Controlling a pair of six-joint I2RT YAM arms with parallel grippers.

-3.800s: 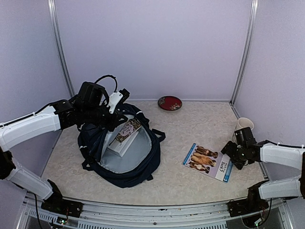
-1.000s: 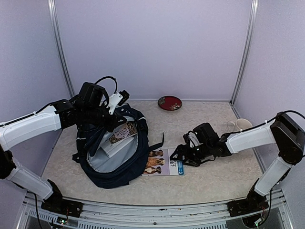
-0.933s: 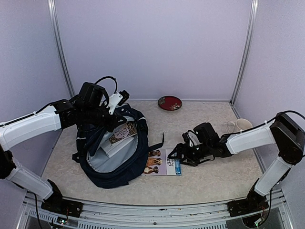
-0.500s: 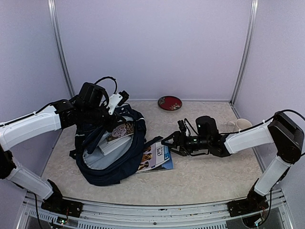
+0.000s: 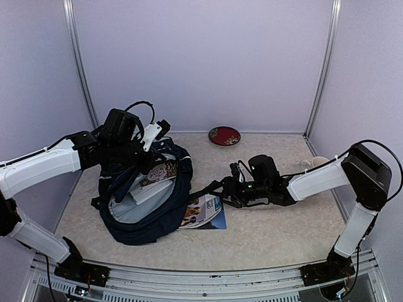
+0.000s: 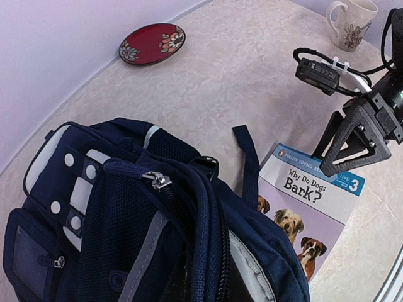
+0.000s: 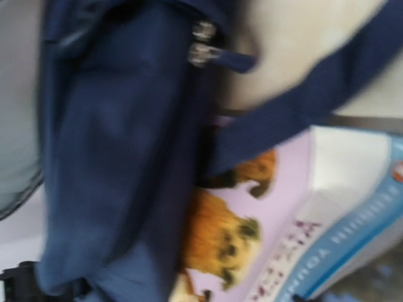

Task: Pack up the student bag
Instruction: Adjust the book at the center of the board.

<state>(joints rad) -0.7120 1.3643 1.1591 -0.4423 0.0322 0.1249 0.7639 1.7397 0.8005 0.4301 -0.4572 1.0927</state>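
Where the beige marbled counter (image 5: 271,236) runs toward the left wall, a large navy blue fabric backpack with white piping (image 5: 157,221) slumps with its mouth gaping and its pale grey lining (image 5: 129,212) showing. Its upper rim is raised off the counter, pinched in the left tool (image 5: 153,146), whose jaws are narrow and clamped on the fabric. Inside the backpack leans a white-edged book with a patterned cover (image 5: 154,178). In the left wrist view the backpack's outer side fills the lower left, with a silver zip pull (image 6: 157,181) and a white patch (image 6: 47,167).

Just beside the backpack's right edge lies a thin lilac paperback with dog photos and a blue band (image 6: 305,204), titled "Why Do Dogs Bark?". One corner of it is tucked beneath the backpack's wall, and a navy strap (image 6: 247,157) trails by its upper left corner. The right tool (image 6: 352,143) sits at the paperback's far edge, by the blue band. I cannot tell whether its jaws are wide, narrow or holding the cover. The right wrist view is blurred, showing navy fabric, the strap and the dogs on the cover.

A round red patterned plate (image 5: 225,136) lies near the back wall. A white ceramic mug (image 6: 351,22) stands well apart at the right.
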